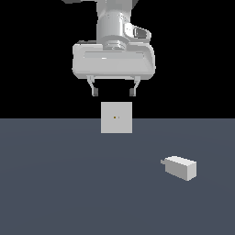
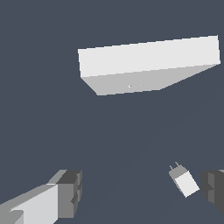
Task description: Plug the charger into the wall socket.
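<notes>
The charger (image 1: 181, 167) is a small white block lying on the dark grey floor at the exterior view's right, its thin prongs pointing toward the exterior view's left. It also shows in the wrist view (image 2: 184, 180), close to one finger. The wall socket (image 1: 116, 117) is an upright light-grey square plate with two tiny dots, one orange, at its centre; the wrist view shows it from above (image 2: 144, 65). My gripper (image 1: 113, 92) hangs open and empty high above the floor, in the picture just above the socket, well away from the charger. Its fingers (image 2: 68, 192) are spread wide.
The dark grey floor (image 1: 59, 183) stretches flat around both objects. Behind it there is only black background.
</notes>
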`<state>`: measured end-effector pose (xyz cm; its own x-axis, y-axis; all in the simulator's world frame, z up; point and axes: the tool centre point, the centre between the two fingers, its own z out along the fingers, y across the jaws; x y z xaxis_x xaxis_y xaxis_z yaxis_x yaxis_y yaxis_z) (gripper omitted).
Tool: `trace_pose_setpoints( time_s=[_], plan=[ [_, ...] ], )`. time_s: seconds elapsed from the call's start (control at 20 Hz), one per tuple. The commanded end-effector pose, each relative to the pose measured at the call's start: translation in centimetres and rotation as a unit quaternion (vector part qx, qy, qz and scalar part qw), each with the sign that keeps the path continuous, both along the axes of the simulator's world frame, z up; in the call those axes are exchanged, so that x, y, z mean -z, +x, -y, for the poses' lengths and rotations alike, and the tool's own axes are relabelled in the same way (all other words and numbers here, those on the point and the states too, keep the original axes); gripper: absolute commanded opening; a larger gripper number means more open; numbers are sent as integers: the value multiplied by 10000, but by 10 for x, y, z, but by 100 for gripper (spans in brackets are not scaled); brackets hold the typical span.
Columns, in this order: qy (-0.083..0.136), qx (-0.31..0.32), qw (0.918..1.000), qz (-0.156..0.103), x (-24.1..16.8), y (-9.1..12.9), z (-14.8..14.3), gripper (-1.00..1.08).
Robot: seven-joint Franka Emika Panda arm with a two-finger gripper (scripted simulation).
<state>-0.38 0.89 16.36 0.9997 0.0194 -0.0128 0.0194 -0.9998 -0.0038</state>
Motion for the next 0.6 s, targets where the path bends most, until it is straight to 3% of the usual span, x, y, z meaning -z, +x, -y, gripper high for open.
trace_pose_setpoints(
  time_s=[0.0, 0.55],
  plan=[
    [0, 0, 10000, 0, 0, 0, 0, 100],
    [24, -291, 9995, 103, 9, -14, 10, 100]
  ],
)
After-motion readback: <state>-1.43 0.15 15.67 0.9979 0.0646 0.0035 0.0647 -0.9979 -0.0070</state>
